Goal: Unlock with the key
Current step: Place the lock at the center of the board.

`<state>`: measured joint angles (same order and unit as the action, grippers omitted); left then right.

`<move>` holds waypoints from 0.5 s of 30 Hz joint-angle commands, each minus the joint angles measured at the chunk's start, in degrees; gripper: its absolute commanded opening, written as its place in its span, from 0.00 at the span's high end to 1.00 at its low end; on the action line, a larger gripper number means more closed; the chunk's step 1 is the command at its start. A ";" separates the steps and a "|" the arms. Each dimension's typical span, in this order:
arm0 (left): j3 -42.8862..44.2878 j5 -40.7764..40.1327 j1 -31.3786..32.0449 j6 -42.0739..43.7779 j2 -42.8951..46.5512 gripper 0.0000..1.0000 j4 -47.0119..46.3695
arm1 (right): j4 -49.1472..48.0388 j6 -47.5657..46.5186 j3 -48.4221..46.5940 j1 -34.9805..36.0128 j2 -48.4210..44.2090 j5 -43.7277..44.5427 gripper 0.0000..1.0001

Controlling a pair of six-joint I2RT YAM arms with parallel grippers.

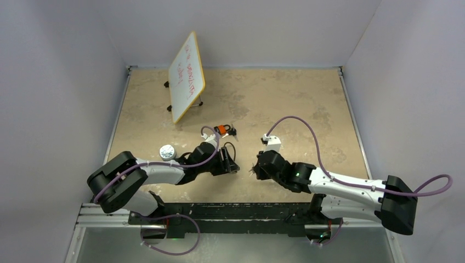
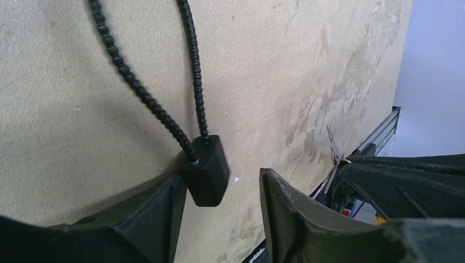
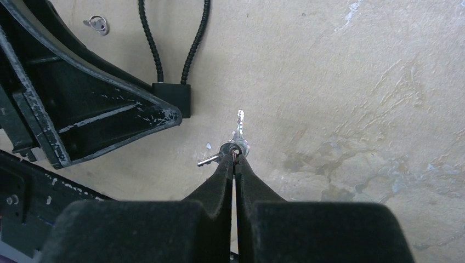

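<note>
Top external view: the two arms meet near the middle of the table (image 1: 296,104), the left gripper (image 1: 234,164) and right gripper (image 1: 255,171) facing each other, close but apart. From this height the small parts between them are hard to make out.

Left wrist view: the black lock (image 2: 207,172) lies flat on the table, its beaded cable (image 2: 143,96) looping away from the camera. The lock body sits between the left fingers (image 2: 156,211), touching one and clear of the other, so the jaws stand apart and do not clamp it. The key (image 2: 332,149) shows just past the far finger.

Right wrist view: the right jaws are pressed together on the head of the key, one blade pointing forward, a second hanging sideways off the same ring. The blade tip is near the lock but off to one side of it.

Judging by this, the step in hand is steadying the lock for insertion. Next the left jaws likely need to close firmly on the body, and the right arm must line the blade up with the keyhole, whose place I cannot tell
</note>
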<state>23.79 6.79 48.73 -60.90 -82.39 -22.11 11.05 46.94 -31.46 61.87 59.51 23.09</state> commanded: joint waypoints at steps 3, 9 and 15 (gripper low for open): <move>2.29 -4.15 0.44 -0.55 1.76 0.42 3.31 | -1.88 2.08 0.67 -0.11 -0.02 -0.46 1.00; 1.42 -12.34 0.48 -1.53 8.24 0.36 12.87 | -2.78 2.31 1.10 -0.16 -0.20 -1.51 1.00; -2.65 -9.92 0.51 -0.11 19.61 0.35 9.26 | -5.30 3.15 1.24 -0.24 0.06 -1.99 1.00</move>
<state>23.73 -3.44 48.95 -61.95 -69.58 -9.85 8.78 48.51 -30.52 61.87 59.61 21.30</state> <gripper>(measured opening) 0.648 0.005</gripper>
